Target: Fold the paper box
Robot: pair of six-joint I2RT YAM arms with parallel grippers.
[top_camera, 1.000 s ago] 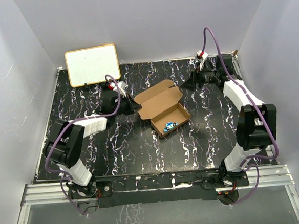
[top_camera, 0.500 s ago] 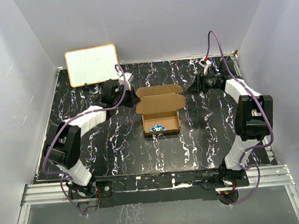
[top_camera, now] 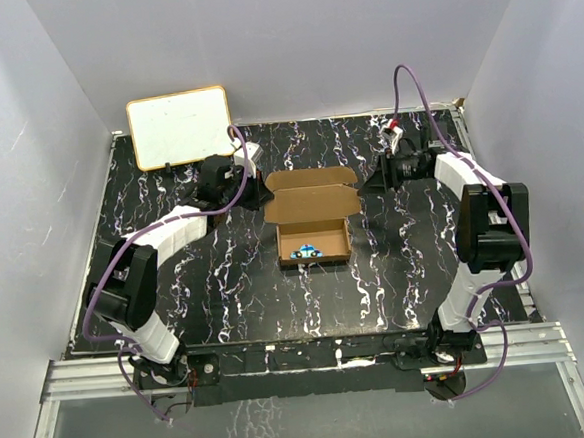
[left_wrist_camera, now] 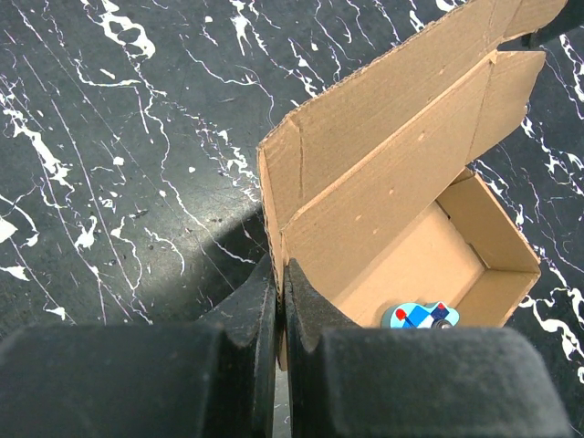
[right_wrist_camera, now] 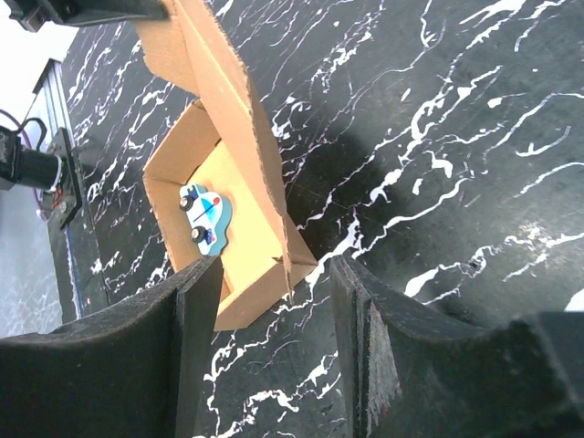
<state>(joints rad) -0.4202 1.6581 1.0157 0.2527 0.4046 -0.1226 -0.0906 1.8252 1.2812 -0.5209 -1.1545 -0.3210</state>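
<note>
The paper box (top_camera: 312, 223) lies open on the counter (top_camera: 396, 272), right of the white board (top_camera: 180, 127), and it has swung from skewed to square, lid raised over a toy car (top_camera: 307, 249), so closing looks next. The left tool (left_wrist_camera: 280, 301) is pinched shut on its board-side lid edge; the right tool (right_wrist_camera: 274, 269), jaws half apart, straddles the opposite corner, gripping nothing.

Toy car (left_wrist_camera: 415, 316) half behind left pincer (left_wrist_camera: 281, 274)
</note>
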